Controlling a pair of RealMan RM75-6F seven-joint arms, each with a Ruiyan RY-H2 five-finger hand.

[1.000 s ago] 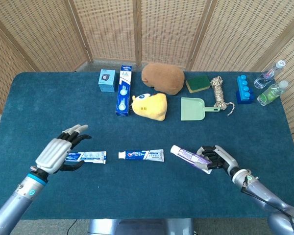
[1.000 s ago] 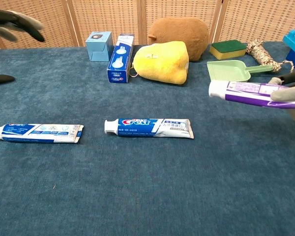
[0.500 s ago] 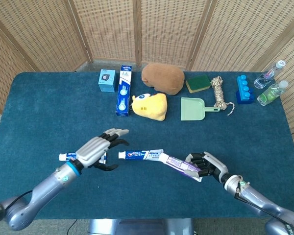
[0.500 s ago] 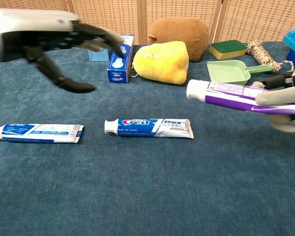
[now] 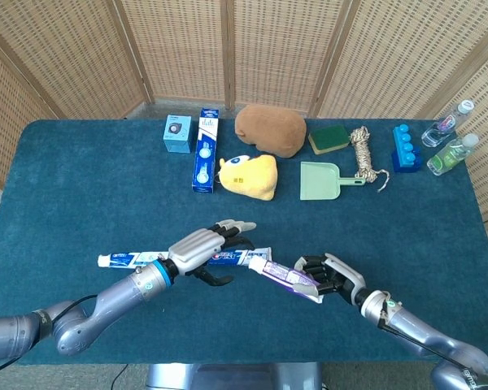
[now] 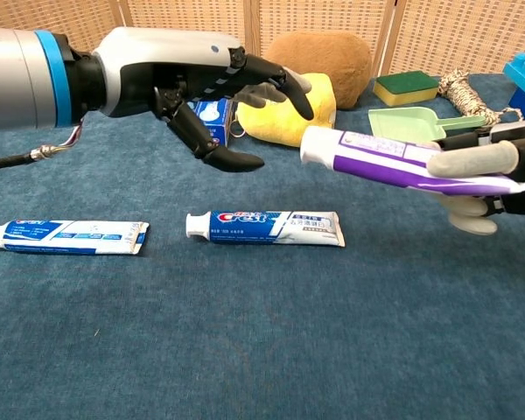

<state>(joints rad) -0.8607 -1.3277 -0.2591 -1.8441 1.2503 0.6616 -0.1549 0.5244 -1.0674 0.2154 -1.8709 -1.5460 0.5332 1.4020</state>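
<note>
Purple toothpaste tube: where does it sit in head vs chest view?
Head view: purple toothpaste tube low, just right of centre, held by the right hand, cap toward the left hand.
Chest view: tube right half, mid-height, off the cloth, held by the right hand.
Shared landmark: Crest tube lying beside its cap end.

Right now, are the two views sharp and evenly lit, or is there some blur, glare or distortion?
Head view: even soft light, no glare, sharp across the table. Chest view: the left hand and the purple toothpaste tube in the right hand loom large and slightly soft, being close; the Crest tube is crisp.
</note>
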